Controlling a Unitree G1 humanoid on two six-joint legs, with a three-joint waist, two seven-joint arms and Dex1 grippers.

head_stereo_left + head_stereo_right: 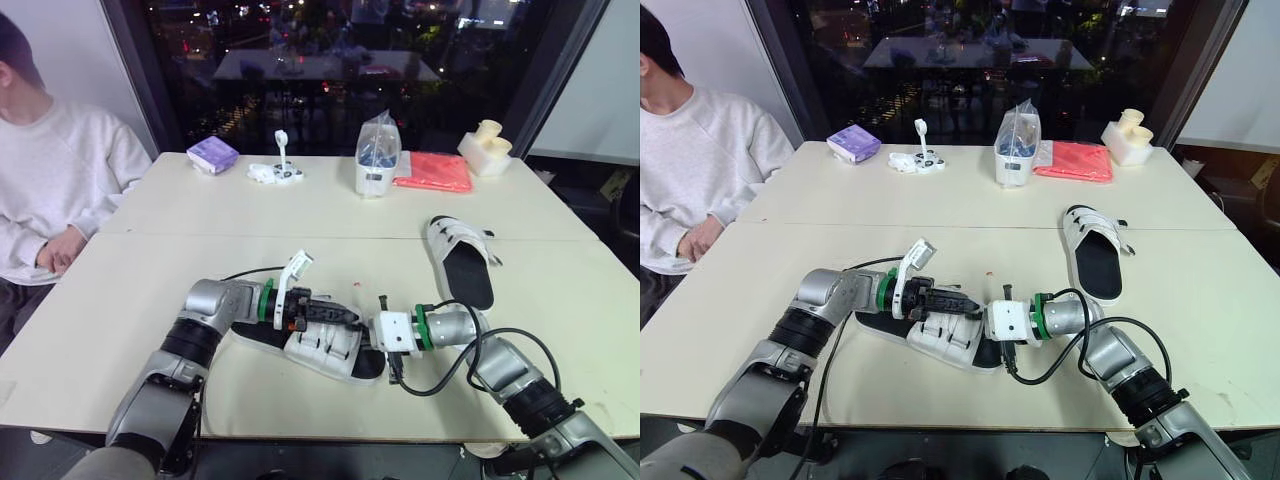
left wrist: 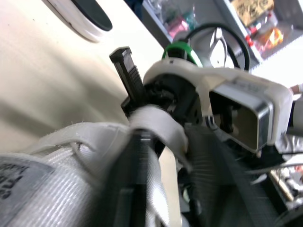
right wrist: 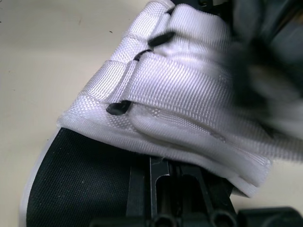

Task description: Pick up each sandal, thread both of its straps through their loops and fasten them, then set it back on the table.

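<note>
Dark windows (image 1: 330, 60) back the cream table (image 1: 130, 290), with a person (image 1: 60, 170) seated at its left end. You seem to be mid-threading on the near sandal (image 1: 320, 350), which lies at the front edge between both arms. Your left gripper (image 1: 335, 312) has its jaws partly open around a strap (image 2: 158, 127). The right gripper (image 1: 372, 328) has its jaws shut. Next, feed that strap through its loop. The second sandal (image 1: 460, 258) lies farther back on the right.
</note>
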